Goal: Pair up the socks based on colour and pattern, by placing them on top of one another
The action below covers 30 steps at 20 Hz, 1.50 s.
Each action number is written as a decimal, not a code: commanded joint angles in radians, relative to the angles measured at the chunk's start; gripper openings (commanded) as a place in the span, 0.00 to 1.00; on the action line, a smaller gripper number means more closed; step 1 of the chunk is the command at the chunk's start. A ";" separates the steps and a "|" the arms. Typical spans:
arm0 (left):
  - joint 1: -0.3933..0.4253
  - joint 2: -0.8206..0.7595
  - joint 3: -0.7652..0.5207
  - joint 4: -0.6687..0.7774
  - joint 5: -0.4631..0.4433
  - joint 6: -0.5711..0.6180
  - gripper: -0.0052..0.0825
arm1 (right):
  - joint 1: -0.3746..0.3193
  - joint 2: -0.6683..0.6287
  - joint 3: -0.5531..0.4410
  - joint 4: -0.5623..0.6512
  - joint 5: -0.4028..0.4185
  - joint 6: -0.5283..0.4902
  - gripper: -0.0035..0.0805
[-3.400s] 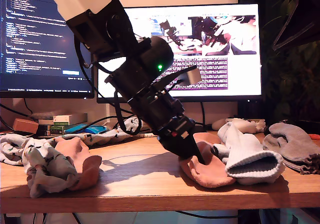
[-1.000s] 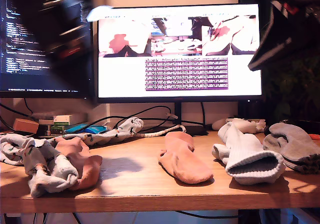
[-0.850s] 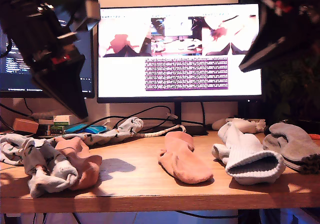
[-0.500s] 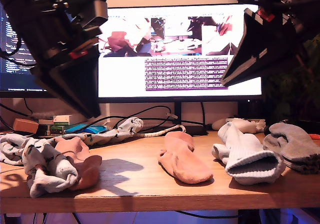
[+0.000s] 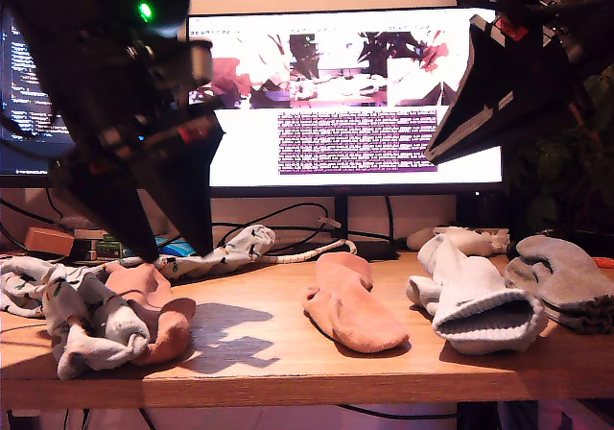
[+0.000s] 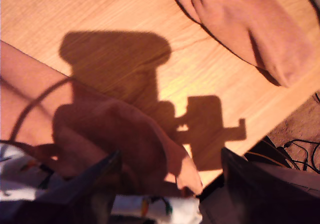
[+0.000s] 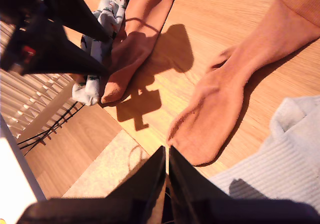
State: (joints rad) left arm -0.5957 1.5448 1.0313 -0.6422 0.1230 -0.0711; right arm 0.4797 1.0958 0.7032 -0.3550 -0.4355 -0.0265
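Going after the second pink sock now

My first gripper (image 5: 177,248) hangs jaws apart over the salmon sock (image 5: 158,310) tangled with a printed sock (image 5: 82,324) at the exterior view's left. Its match, the other salmon sock (image 5: 350,305), lies mid-table, well apart. My second gripper (image 7: 167,156) is clamped shut on nothing, up high. Next move, I reckon: drop down, pinch only pink fabric, and carry it onto its mate.
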 commanded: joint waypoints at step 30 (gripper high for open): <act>-0.019 0.024 0.141 0.006 0.135 0.053 0.03 | 0.076 0.044 0.012 0.136 -0.045 0.037 0.37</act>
State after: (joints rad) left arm -0.6205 1.5791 1.1538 -0.6518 0.2459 0.0036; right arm 0.5396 1.1225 0.7032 -0.2344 -0.4763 0.0208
